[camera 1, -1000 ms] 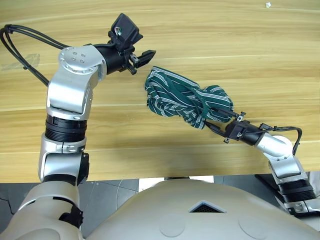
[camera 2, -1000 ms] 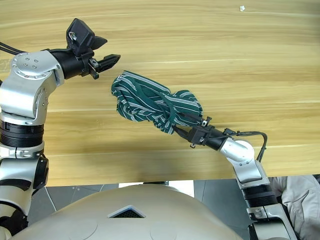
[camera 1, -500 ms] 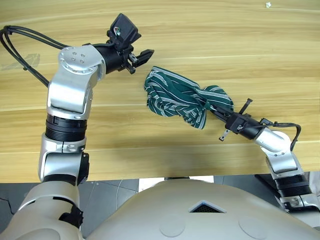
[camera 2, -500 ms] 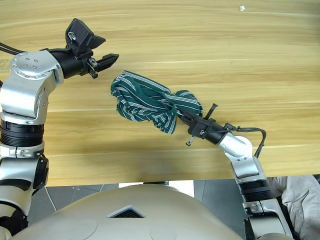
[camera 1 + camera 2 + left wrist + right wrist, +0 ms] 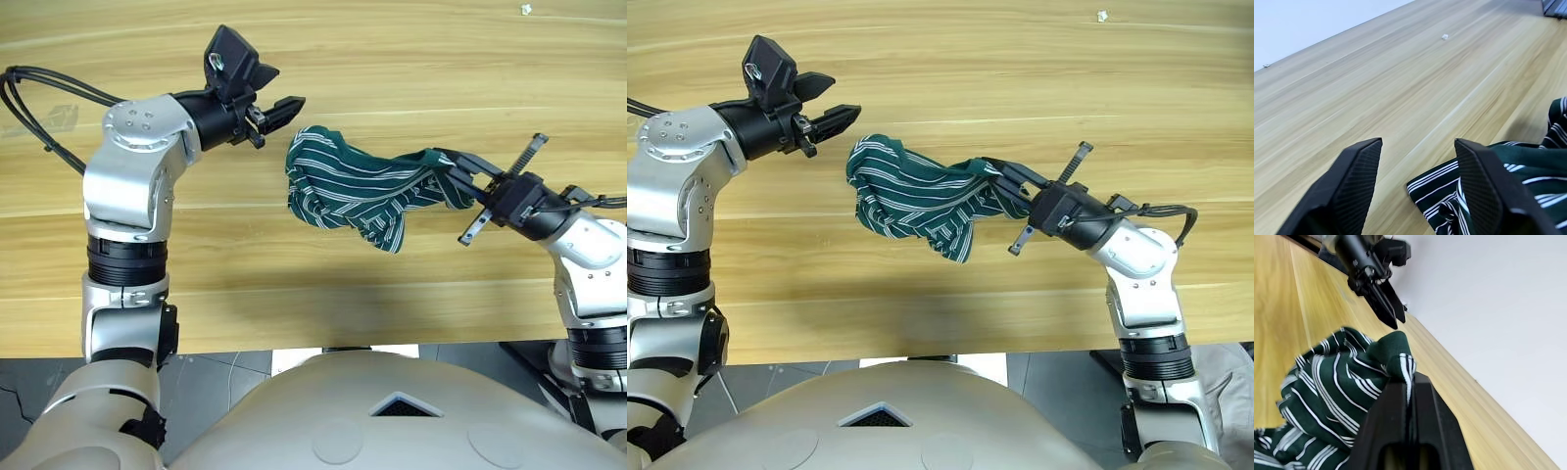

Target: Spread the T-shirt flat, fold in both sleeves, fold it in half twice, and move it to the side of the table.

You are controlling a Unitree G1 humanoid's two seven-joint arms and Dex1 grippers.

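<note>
T-shirt (image 5: 353, 191): soft matt cloth, rumpled, with a knitted look. Under the T-shirt, the tabletop (image 5: 411, 69) is smooth pale wood, grain showing, a faint sheen. Left hand (image 5: 281, 111): matt black plastic, its pads (image 5: 1359, 181) finely cross-hatched. Right hand (image 5: 446, 164): smooth black fingers (image 5: 1388, 431), dull finish.

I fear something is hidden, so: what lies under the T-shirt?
Wooden table shows all around the bunched T-shirt. The right tool, shut on the cloth, holds one end. The wood directly under the heap is covered, so I cannot tell.
</note>
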